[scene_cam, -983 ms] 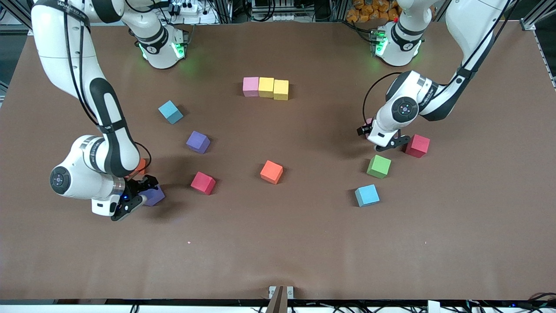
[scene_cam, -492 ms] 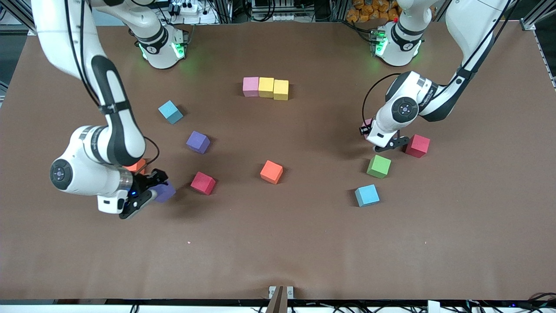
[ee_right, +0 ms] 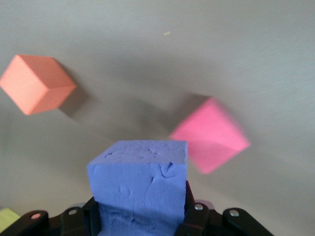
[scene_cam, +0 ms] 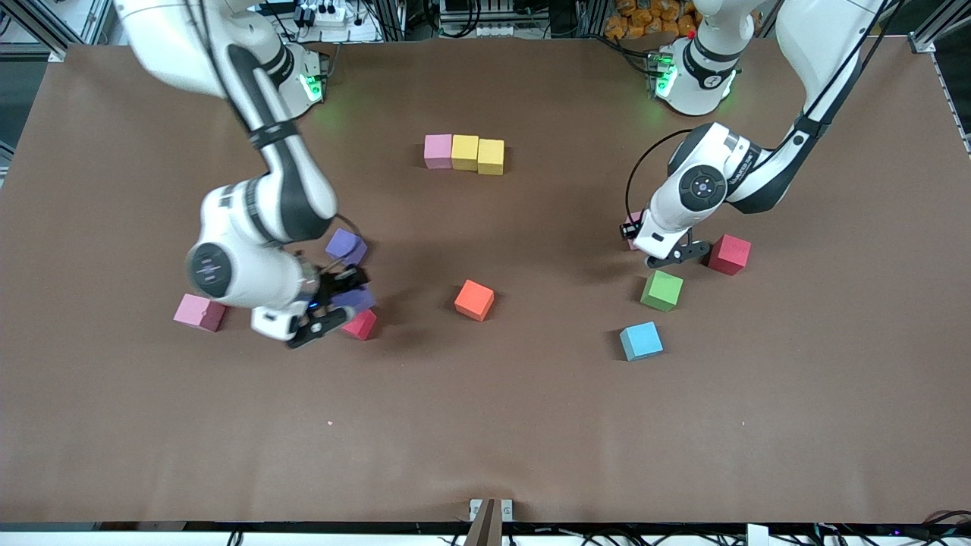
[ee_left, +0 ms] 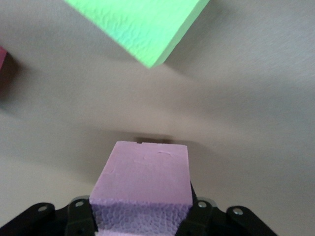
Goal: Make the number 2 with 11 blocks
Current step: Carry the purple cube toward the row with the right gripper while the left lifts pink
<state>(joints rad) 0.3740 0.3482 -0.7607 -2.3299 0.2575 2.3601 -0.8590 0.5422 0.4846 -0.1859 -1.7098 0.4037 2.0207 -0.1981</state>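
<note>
Front view counts the blocks: a row of three, one pink block (scene_cam: 438, 150) and two yellow blocks (scene_cam: 465, 152) (scene_cam: 491, 156) touching side by side, lies toward the robots' bases. Loose on the brown table (scene_cam: 485, 425) lie a purple block (scene_cam: 346, 246), a red block (scene_cam: 360, 324), an orange block (scene_cam: 474, 299), a green block (scene_cam: 661, 290), a cyan block (scene_cam: 641, 340), a second red block (scene_cam: 729, 254) and a pink block (scene_cam: 199, 312) near the right arm's end.

That row is all there is of the number 2.

The right gripper (scene_cam: 334, 303) is clamped on another purple block (ee_right: 140, 184), held over the first red block.

The left gripper (scene_cam: 656, 246) is closed on a pink block (ee_left: 142, 189), just above the table beside the green block and the second red one.
</note>
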